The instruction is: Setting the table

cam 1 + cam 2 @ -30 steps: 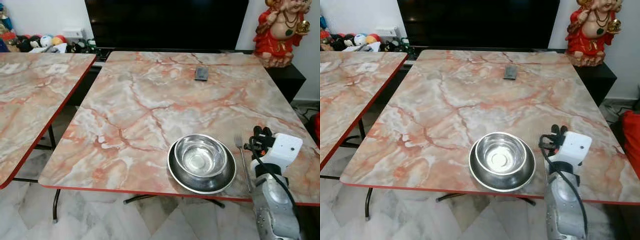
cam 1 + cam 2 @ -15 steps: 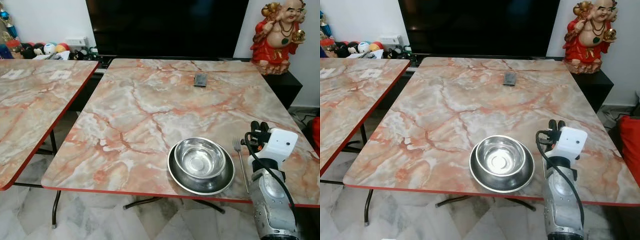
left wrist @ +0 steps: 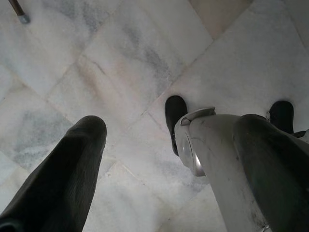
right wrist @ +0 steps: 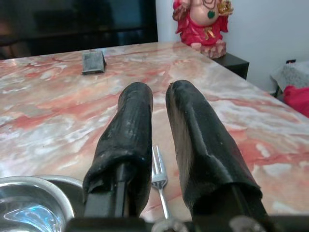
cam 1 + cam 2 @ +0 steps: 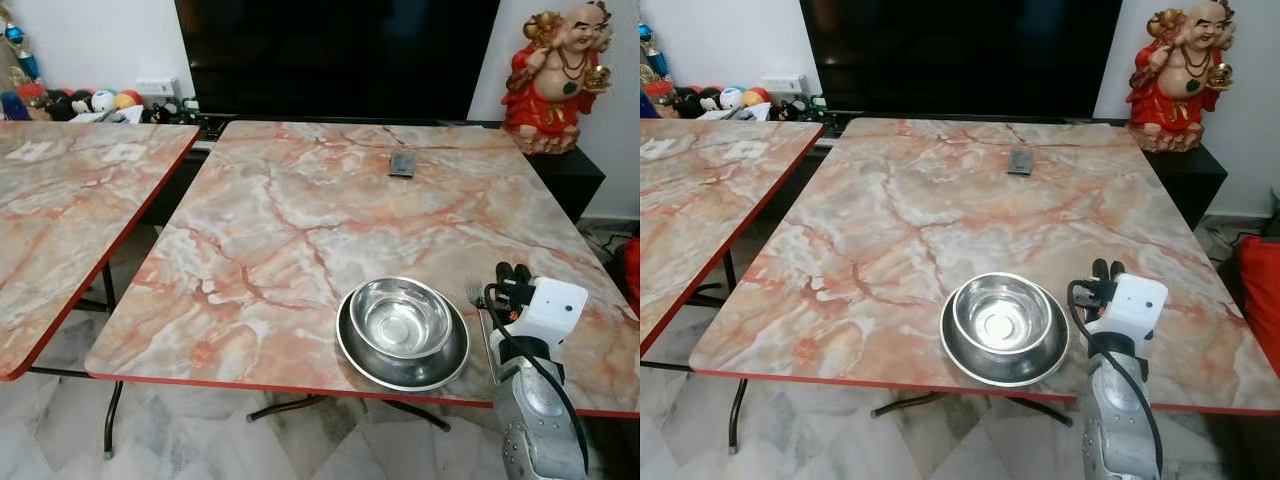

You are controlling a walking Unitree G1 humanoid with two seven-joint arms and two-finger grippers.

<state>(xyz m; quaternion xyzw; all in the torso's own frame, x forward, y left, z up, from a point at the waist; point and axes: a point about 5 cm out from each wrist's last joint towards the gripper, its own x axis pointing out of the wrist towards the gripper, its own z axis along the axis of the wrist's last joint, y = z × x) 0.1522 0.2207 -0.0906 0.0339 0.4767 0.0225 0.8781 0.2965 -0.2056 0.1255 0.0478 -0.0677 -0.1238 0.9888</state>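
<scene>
Just beyond right hand (image 4: pixel 157 92), fork (image 4: pixel 158 176).

On the bench (image 5: pixel 300 220), a bowl (image 5: pixel 400 317) sits inside a plate (image 5: pixel 403 352) at the near edge, toward 5 o'clock from the bench's middle. A fork (image 5: pixel 484 330) lies just beside the plate at its 3 o'clock, tines pointing to 12. A small flat device (image 5: pixel 402 164) lies far back at 12 o'clock. A second bench (image 5: pixel 60 220) stands apart at 9 o'clock. A figurine (image 5: pixel 557 80) stands behind the bench at 2 o'clock.
</scene>
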